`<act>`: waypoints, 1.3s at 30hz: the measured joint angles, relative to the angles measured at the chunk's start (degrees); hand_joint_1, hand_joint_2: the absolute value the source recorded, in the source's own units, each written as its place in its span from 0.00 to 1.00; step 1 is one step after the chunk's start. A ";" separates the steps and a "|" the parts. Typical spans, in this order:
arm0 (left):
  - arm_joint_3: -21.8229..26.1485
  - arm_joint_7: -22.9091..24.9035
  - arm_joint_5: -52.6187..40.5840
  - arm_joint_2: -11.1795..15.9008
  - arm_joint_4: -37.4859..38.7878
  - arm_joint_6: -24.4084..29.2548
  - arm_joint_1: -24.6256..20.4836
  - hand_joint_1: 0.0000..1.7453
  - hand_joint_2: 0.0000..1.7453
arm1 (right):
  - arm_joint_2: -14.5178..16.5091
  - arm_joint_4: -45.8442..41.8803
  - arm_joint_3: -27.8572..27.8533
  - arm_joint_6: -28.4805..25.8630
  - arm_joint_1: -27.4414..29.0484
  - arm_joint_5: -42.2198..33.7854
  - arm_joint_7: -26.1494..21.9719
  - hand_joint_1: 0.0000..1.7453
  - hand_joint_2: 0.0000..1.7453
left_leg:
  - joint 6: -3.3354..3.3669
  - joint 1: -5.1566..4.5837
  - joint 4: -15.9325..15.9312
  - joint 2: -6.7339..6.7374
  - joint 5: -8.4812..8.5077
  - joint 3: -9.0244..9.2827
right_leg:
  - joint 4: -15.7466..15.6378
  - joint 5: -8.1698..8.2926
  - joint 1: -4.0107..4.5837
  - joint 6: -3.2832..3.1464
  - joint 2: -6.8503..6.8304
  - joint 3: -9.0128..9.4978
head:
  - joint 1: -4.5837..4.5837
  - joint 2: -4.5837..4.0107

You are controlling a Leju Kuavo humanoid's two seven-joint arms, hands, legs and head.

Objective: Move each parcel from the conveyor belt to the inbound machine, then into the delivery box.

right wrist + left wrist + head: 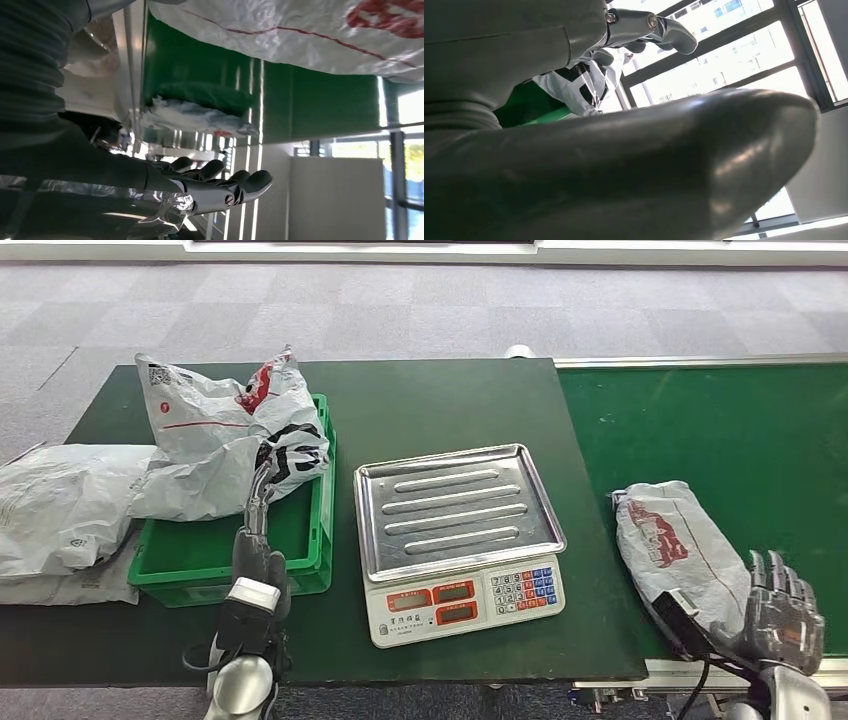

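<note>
We take the scale (458, 540) at the middle of the desk (440, 400) as our landmark; its steel pan lies bare, so we judge that no parcel is being weighed now. To its right, on the belt (760, 430), lies the next parcel (668, 545), a grey bag with red print, close to the near edge, where our right hand (783, 618) can reach it. That hand stands just beside the bag's near end, fingers (250, 181) apart and extended, holding nothing; we judge it is set to take hold. To the left of the scale sits the green box (300, 530), with a white bag (235, 430) spilling over its rim, likely because it is bulkier than the box. Our left hand (262, 530) reaches up at that bag; whether its fingers (664, 32) clamp it or only touch it, we cannot tell. More bags (60, 510) lie left of the box.
</note>
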 joint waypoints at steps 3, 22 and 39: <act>0.00 -0.15 0.13 0.32 0.05 0.00 0.20 0.00 0.00 | -1.17 6.41 -3.04 -0.20 -2.91 -2.26 -0.83 0.00 1.00 | 0.02 -0.01 0.01 -0.03 0.01 -0.01 | 0.00 0.02 -0.01 0.02 -0.05 0.02 | 0.01 -0.01; -1.99 1.34 -3.15 0.79 0.45 4.01 0.46 0.00 0.00 | -2.73 41.26 -11.56 5.03 -33.56 -22.17 -13.72 0.00 1.00 | 0.02 -0.01 0.01 0.60 0.09 0.07 | 0.03 0.30 0.00 0.03 0.64 -0.16 | -0.01 -0.02; -1.99 1.03 -3.04 0.79 3.34 3.98 -0.69 0.00 0.00 | 2.26 50.73 -7.72 13.51 -34.98 -22.48 -16.32 0.00 1.00 | 0.00 0.02 0.00 0.32 0.11 -0.04 | 0.04 0.25 0.02 0.03 0.36 -0.14 | 0.01 -0.01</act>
